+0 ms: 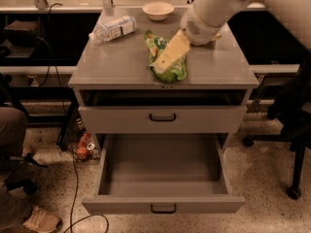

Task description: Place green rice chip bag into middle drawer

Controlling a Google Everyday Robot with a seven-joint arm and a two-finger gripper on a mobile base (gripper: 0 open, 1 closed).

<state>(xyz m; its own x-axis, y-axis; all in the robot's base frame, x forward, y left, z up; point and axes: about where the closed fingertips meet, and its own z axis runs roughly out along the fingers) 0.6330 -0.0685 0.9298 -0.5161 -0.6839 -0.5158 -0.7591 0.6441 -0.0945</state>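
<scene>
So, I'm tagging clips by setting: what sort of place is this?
Likely a lab or office workspace: grey metal cabinet, speckled floor with loose cables, wheeled chair base. The gripper is over the green rice chip bag.

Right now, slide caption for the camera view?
Hand over green rice chip bag atop cabinet; middle drawer open below.
</scene>
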